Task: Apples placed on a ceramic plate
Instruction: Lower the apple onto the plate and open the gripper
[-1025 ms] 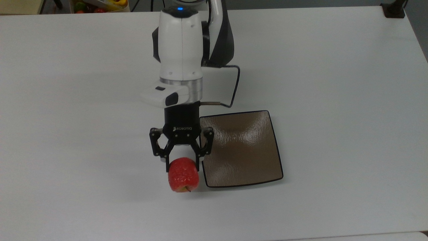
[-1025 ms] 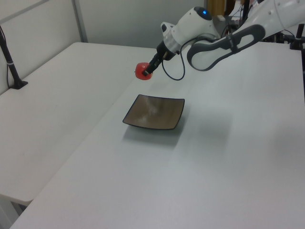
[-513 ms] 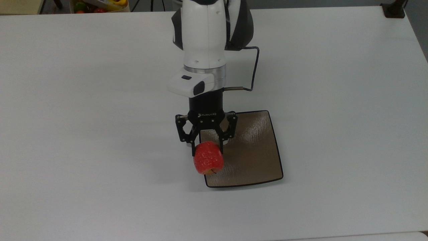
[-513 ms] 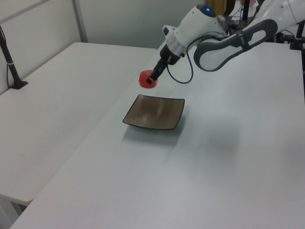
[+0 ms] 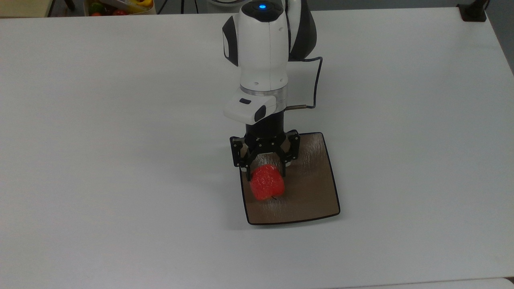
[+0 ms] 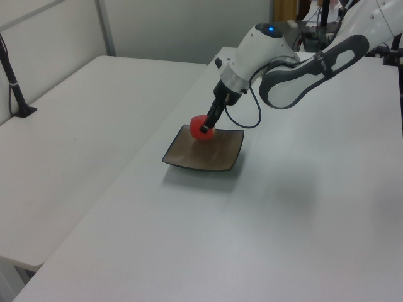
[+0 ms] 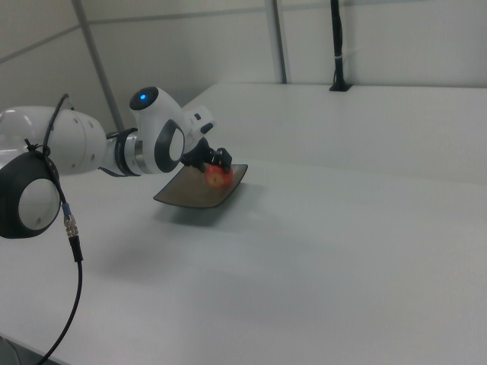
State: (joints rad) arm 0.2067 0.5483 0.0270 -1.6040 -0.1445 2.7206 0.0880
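While the gripper [image 5: 266,173] opens its fingers around the red apple [image 5: 267,187], apple over the top view's left part of the square brown ceramic plate [image 5: 311,196], plate flat on white table [image 5: 120,120].

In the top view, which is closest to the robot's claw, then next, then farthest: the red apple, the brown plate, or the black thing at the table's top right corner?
1. The apple: at the claw's fingertips.
2. The ceramic plate: right under the claw, spreading to the top view's right.
3. The black mount: far off at the table's corner, the top view's upper right.
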